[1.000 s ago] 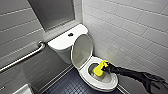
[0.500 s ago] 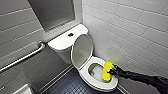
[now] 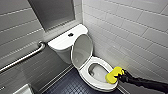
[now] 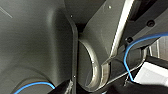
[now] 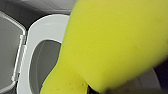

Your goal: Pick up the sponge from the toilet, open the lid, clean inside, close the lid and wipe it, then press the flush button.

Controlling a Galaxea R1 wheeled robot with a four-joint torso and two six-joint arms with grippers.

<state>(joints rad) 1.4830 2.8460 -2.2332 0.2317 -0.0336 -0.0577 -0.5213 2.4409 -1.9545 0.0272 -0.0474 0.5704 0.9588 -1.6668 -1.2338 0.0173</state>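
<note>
At the far left of the head view, a metal grab bar (image 3: 23, 58) runs slantwise along the grey tiled wall (image 3: 17, 30). Below it, in the lower left corner, a white object (image 3: 23, 90) shows only in part, and you cannot tell what it is. A dark tiled floor (image 3: 67, 83) lies between that corner and the toilet (image 3: 86, 75).

At centre frame the tank (image 3: 62, 42) stands against the wall, with the flush button (image 3: 70, 34) set in its top. The lid (image 3: 82, 51) stands raised just in front of the tank, so the bowl opening is uncovered and nothing lies across it.

Right of centre, in the lower right, the sponge (image 3: 113, 75) sits over the right front part of the seat rim. Whether it touches the rim cannot be told. Your right gripper (image 3: 120, 76) is pinching the sponge at its outer end. The dark right arm (image 3: 147, 84) comes in from the lower right edge, running close along the white tiled wall (image 3: 130, 32).

The right wrist view has the sponge large in front, with the seat ring and the raised lid behind it.

The left wrist view gives dark robot housing (image 4: 32, 45) and a blue cable (image 4: 135, 45). From it you cannot tell how the left gripper stands.
</note>
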